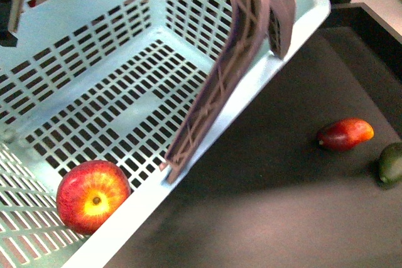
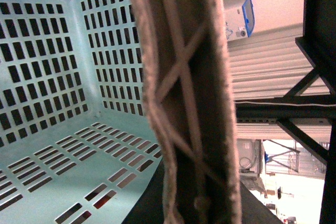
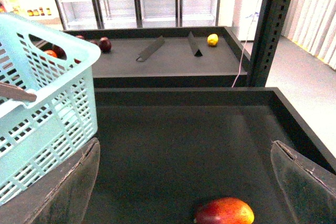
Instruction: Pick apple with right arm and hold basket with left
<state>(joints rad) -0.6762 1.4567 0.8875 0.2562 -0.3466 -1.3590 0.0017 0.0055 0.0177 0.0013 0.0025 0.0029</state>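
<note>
My right gripper (image 3: 185,148) hung over the table (image 3: 173,129), jaws spread wide; whether my left gripper (image 1: 14,4) was clamped, I could not tell. The apple (image 1: 93,196) lay inside the basket (image 1: 308,1), at seven o'clock in the front view.

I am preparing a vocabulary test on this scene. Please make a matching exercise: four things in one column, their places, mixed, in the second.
1. apple
2. elongated red fruit
3. dark green fruit
4. yellow fruit

a. on the far shelf
b. inside the basket, against its wall
c. at the front view's right edge
d. on the dark table, between basket and dark green fruit

Pairs: 1-b; 2-d; 3-c; 4-a
</note>
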